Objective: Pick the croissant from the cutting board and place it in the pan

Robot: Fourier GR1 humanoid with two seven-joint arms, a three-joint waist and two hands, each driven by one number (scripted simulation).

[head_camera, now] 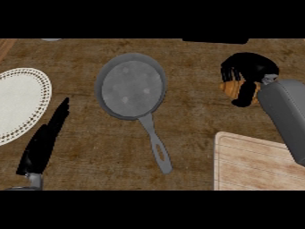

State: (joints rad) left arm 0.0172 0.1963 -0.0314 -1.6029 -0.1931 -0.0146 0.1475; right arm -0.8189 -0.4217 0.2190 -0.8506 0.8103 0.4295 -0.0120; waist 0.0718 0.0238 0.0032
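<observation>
counter (82,152) bears pan (131,86), plate (16,105), board (257,163)

Setting identified as a kitchen. A wooden counter top (82,152) is seen from steeply above. Cookware and tableware are laid out on it: a grey pan (130,86) with a long handle, a white plate (16,105) with a dotted rim carrying a red item, and a pale wooden cutting board (257,163) at the lower right.
</observation>
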